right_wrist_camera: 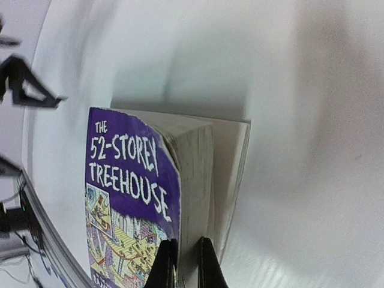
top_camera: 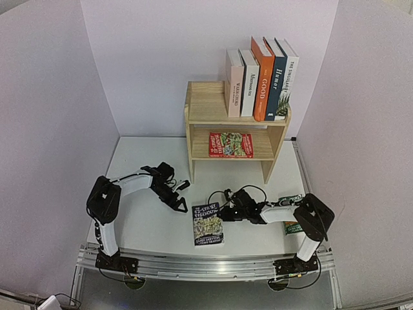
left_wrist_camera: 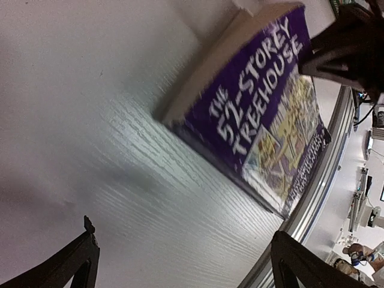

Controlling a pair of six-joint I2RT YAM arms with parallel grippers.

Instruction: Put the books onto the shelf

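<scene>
Pincers first: my right pincer (right_wrist_camera: 186,263) is pressed together on the purple book (right_wrist_camera: 129,198), the one with the title "The 52-Storey Treehouse". Its two fingers (right_wrist_camera: 168,267) pinch the front cover and one part of the pages at the open edge of the book. The other pages are outside the grip, beside the second finger. This book lies on the bench (top_camera: 145,226) in front of the shelf (top_camera: 205,106), close to the near edge and between my two arms, with its cover upward. Whether the pinched edge is raised from the bench, I cannot tell.

My left pincer (top_camera: 182,197) is spread wide and holds nothing. It hangs low over the bench, just to the left of the purple book, and it points toward this book without touching it. In the left wrist view I see the book's cover and its pale page edge beyond my two dark fingertips, toward the upper right.

The shelf stands at the back of the bench, near the wall. On its top tier five books (top_camera: 261,77) stand upright at the right end, spines toward me: two white, one orange, one dark teal, one white. On the lower tier a red book (top_camera: 230,144) lies flat. A green book (top_camera: 293,227) lies on the bench at the right side, mostly hidden under my right arm.
</scene>
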